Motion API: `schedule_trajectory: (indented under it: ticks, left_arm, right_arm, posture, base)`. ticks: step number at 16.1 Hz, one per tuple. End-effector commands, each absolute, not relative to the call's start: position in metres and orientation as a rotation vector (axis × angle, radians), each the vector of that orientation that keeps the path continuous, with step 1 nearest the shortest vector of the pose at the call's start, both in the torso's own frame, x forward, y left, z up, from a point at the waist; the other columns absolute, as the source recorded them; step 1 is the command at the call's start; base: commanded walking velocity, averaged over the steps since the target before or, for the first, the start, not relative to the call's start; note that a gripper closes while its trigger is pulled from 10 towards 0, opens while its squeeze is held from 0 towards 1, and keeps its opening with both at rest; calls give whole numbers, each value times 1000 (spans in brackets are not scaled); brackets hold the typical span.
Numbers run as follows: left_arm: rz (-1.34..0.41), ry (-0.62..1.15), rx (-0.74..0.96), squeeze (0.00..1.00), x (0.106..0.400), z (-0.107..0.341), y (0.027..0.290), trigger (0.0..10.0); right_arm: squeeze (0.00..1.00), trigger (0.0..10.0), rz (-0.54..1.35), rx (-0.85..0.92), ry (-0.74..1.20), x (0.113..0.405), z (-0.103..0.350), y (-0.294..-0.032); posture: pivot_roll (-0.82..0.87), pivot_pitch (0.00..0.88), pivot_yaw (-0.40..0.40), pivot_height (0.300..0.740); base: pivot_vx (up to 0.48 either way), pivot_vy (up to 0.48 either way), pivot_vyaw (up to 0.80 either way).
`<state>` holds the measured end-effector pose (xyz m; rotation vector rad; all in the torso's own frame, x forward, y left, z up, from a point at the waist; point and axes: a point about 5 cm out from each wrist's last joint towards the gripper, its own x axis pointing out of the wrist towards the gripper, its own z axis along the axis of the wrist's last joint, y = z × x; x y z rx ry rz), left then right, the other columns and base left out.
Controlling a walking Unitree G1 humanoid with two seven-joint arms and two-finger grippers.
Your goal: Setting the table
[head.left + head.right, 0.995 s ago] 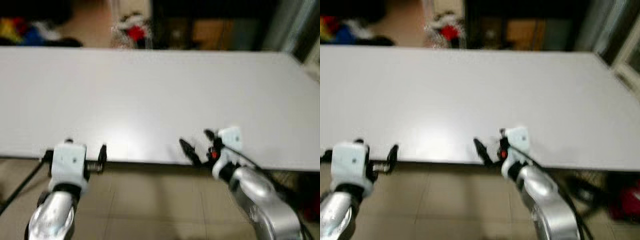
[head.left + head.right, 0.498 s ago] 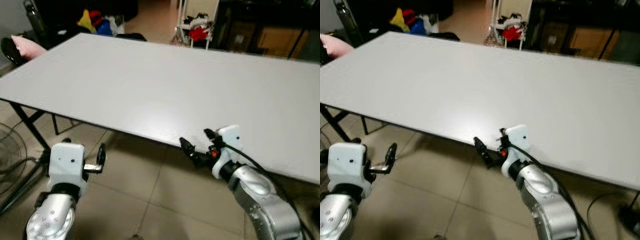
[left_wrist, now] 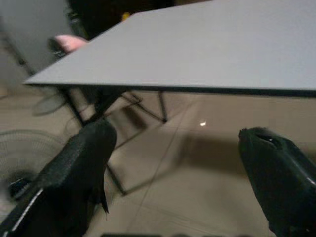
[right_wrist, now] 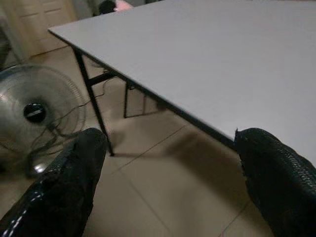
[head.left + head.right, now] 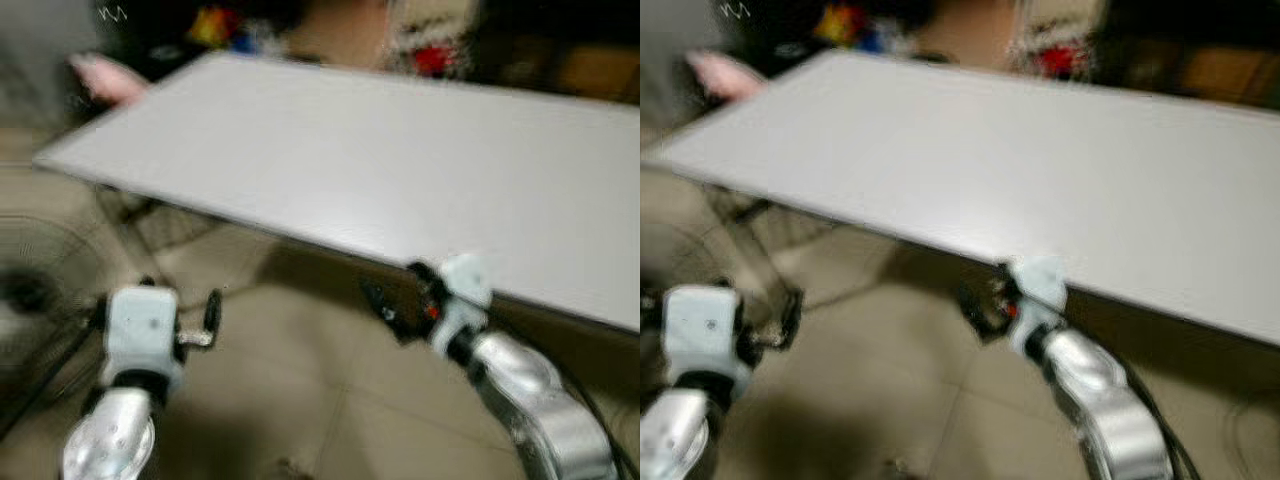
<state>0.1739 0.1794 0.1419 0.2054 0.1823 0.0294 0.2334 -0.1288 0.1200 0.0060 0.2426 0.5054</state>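
Left eye view: a blurred look forward and down at a long, pale grey counter that runs across the frame at a slant, its near edge falling toward the robot's right.
Counter surface: flat and matte, with a soft sheen near the middle.
Floor: beige tiled floor lies below the near edge of the counter.
Left end effector: held a little above counter height, in front of the counter's near edge and apart from it. In the left wrist view its two black fingers stand wide apart, released, gripping nothing.
Right end effector: held a little above and in front of the counter's near edge, close to it. In the right wrist view its two black fingers are also spread wide, released and holding nothing.
Counter legs: a dark folding frame shows under the near left corner.
Fan: a round floor fan with a wire grille stands on the tiles beside that corner.
Background: a pink object sits past the counter's far left corner; red and yellow shapes beyond it are too blurred to identify.
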Motion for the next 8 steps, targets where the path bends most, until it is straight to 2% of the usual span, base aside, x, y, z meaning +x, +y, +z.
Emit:
schedule_trajectory:
  ticks: [1,7,8]
  left_arm:
    - [47,174,223,0,175,145,183,10000]
    - [61,159,221,0,174,149,184,10000]
    - [62,159,222,0,174,149,184,10000]
  right_arm:
    - [0,10000,550,20,203,233,129,-121]
    - [0,10000,583,15,172,236,134,-123]
    - [0,10000,573,33,172,237,134,-123]
  posture:
    - [-21,23,54,740]
    - [-10,24,45,740]
    - [-9,23,44,740]
  base:
    - [0,285,800]
    - [0,286,800]
    - [0,285,0]
